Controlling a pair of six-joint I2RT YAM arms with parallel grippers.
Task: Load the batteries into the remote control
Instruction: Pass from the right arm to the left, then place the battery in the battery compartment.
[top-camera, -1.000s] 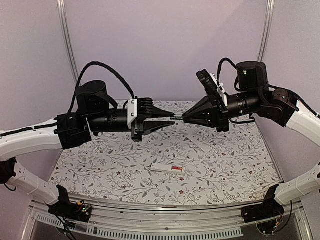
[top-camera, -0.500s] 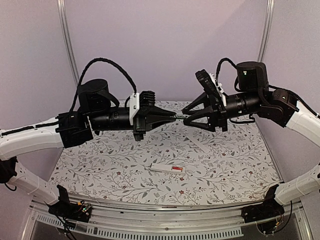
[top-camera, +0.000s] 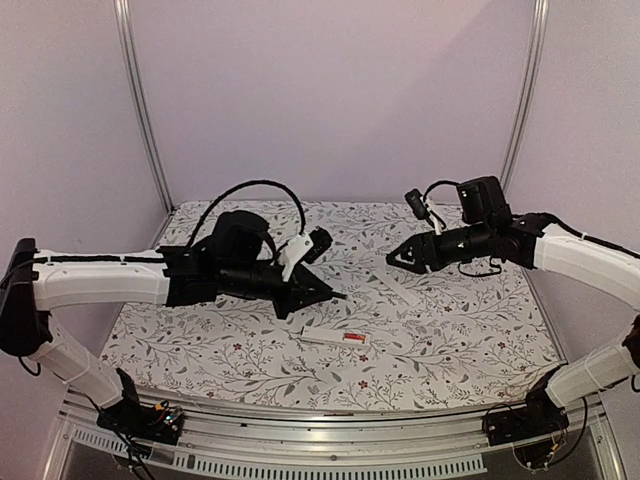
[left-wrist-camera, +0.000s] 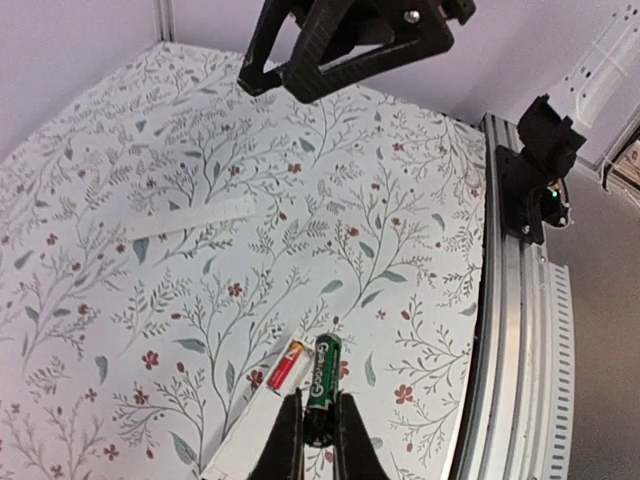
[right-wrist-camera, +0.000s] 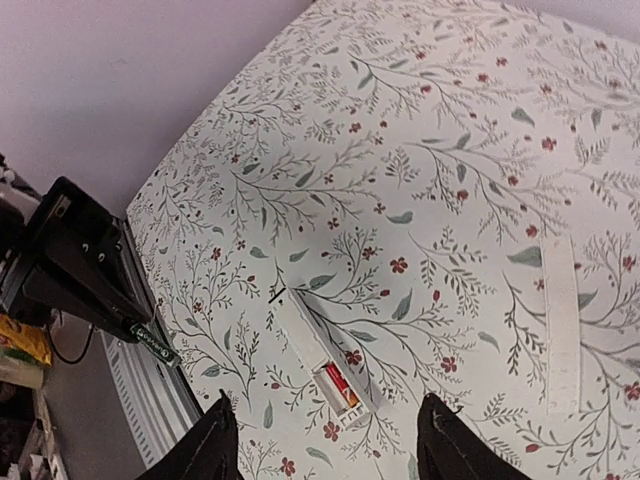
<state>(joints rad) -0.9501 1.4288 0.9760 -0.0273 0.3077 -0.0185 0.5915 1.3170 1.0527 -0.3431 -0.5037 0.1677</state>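
The left end effector (left-wrist-camera: 318, 412) is clamped shut on the held battery (left-wrist-camera: 322, 372), gripping its lower end so most of the cell sticks out past the fingertips. In the left wrist view this cell's long axis runs 6 to 12 o'clock. The remote control (top-camera: 335, 338) lies flat on the surface (top-camera: 220, 340) beneath it, its long axis running from 7 to 1 o'clock, so the two are slightly out of line. The open compartment is at the remote's 1 o'clock end. The held battery hangs just to the 3 o'clock side of the seated battery (left-wrist-camera: 287, 364), whose red end shows in the compartment. Seen from above, the remote runs roughly 9 to 3 o'clock and sits at about 5 o'clock from the left fingertips, close by. The right end effector (top-camera: 400, 258) is well apart at the remote's 1 o'clock, jaws spread wide and holding nothing. The left arm is plainly the nearer one, and the move likely calls for turning the cell parallel to the empty slot. By count there are two batteries, one remote control and one white cover strip (right-wrist-camera: 562, 322), which lies alone on the surface.
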